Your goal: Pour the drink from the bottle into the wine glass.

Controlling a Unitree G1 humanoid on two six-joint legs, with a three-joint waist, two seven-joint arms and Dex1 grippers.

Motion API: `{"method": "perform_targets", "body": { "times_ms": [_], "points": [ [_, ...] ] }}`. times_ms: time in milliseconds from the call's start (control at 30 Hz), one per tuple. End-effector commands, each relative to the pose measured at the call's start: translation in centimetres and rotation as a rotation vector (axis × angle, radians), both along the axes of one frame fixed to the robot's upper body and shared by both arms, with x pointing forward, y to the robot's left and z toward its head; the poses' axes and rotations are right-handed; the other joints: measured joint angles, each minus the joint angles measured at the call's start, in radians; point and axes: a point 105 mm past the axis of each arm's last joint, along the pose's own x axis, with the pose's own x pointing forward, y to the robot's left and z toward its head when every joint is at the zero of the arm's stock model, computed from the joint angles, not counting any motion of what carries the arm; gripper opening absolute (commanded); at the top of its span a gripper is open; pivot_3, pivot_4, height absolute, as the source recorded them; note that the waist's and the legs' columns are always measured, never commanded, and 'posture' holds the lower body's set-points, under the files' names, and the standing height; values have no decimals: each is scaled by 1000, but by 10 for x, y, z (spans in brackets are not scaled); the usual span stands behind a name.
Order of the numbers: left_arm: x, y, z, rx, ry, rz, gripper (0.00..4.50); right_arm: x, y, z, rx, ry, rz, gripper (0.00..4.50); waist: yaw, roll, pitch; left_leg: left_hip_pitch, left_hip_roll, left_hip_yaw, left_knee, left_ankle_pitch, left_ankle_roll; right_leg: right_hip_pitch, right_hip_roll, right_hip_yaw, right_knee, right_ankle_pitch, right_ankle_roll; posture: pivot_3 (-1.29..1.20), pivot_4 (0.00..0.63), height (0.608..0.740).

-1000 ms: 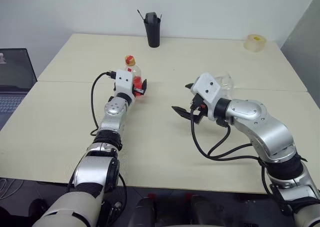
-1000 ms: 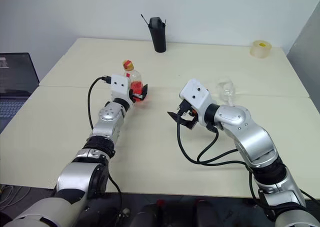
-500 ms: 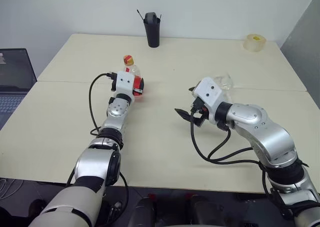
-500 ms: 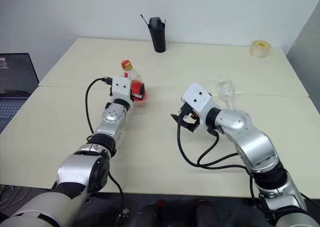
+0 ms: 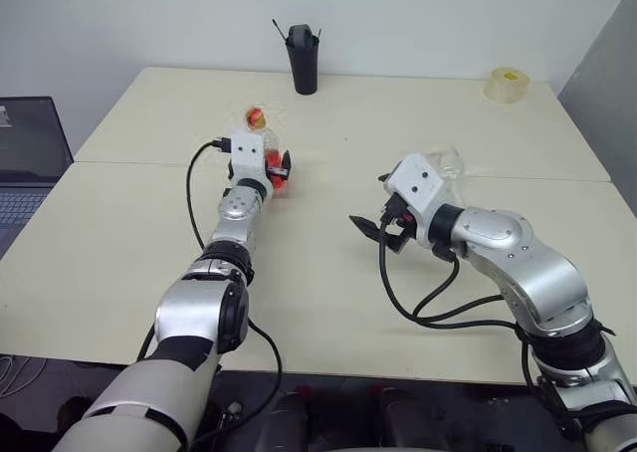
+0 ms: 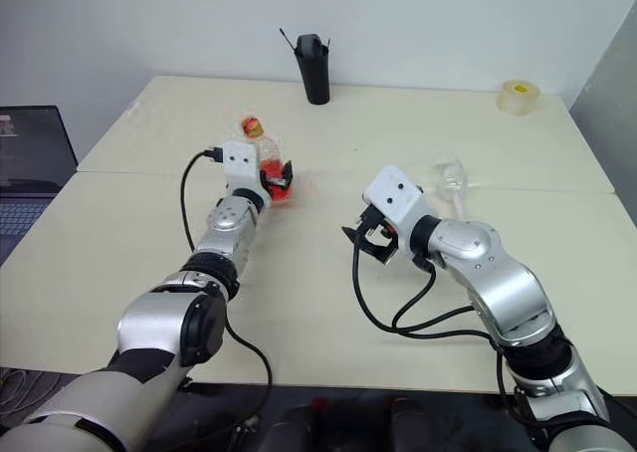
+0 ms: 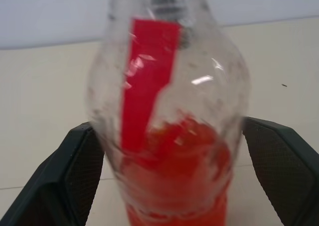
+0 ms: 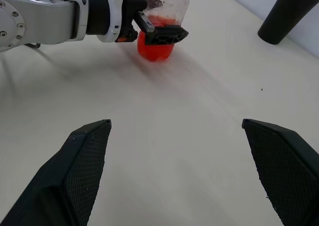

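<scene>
The left gripper (image 5: 277, 169) stands spread wide with the bottle (image 7: 167, 116) between its two black fingers (image 7: 75, 171), one on each side of the rounded body, no squeeze visible yet; the right gripper (image 6: 370, 239) is likewise spread and carries nothing, hovering over bare table (image 5: 328, 293) to the right of the bottle, well apart from it.

The bottle stands upright near the middle of the table's left half, its red-and-yellow cap (image 6: 253, 127) on top; the drink (image 7: 174, 176) sits low in it, filling the bottom part only; the wine glass (image 6: 450, 181) stands to the right of the bottle, well apart, just behind the right arm's white wrist block; the tall black cup (image 5: 304, 59) stands beyond the bottle, near the far edge.

As I judge it, the step in hand is the taking of the bottle, and nothing has been poured, the glass looking empty; the next move calls for the left fingers to press onto the rounded body firmly enough that it does not slip, then a lift; the cap looks to be on, so it would have to come off before any pouring.

Counted: one bottle; one wine glass; one black cup with thin sticks in it; one roll of tape (image 5: 508, 84) far to the right of the bottle by the far edge; one laptop (image 5: 30, 158) to the bottle's left, off the table; two grippers.
</scene>
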Motion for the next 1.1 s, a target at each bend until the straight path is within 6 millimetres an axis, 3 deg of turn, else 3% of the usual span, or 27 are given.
{"method": "perform_targets", "body": {
  "times_ms": [33, 433, 700, 867, 1000, 1100],
  "points": [
    [4, -1, 20, -18, -47, 6, 4491, -5, -1, 12, 12, -48, -5, 4500, 0, 0, 0, 0, 0, 0, 0, 0, 0, 0, 0, 0, 0, 0, 0, 0, 150, 740],
    [8, -10, 34, 27, -73, -1, 4491, -10, -1, 6, 5, -25, -20, 4500, 1, 0, 0, 0, 0, 0, 0, 0, 0, 0, 0, 0, 0, 0, 0, 0, 150, 740],
    [7, -7, 31, 21, -66, 5, 2750, -9, 0, 7, 13, -28, -34, 4500, 1, 0, 0, 0, 0, 0, 0, 0, 0, 0, 0, 0, 0, 0, 0, 0, 150, 740],
    [4, -14, 23, 40, -62, -50, 2553, -7, 0, 7, 27, -35, -44, 4500, 1, 0, 0, 0, 0, 0, 0, 0, 0, 0, 0, 0, 0, 0, 0, 0, 150, 740],
    [0, -40, 24, 18, -73, -217, 2553, -4, 0, 21, 118, -53, -45, 4500, 1, 0, 0, 0, -1, 0, 0, 1, 0, 0, 0, 0, 0, 0, 0, 0, 150, 740],
    [-11, -78, 23, -13, -70, -470, 2551, -6, -4, 39, 210, -40, -25, 4500, 5, 0, 0, 0, -1, -1, 0, 1, -1, 0, 0, -1, 0, 0, 0, 0, 150, 740]
  ]
}}
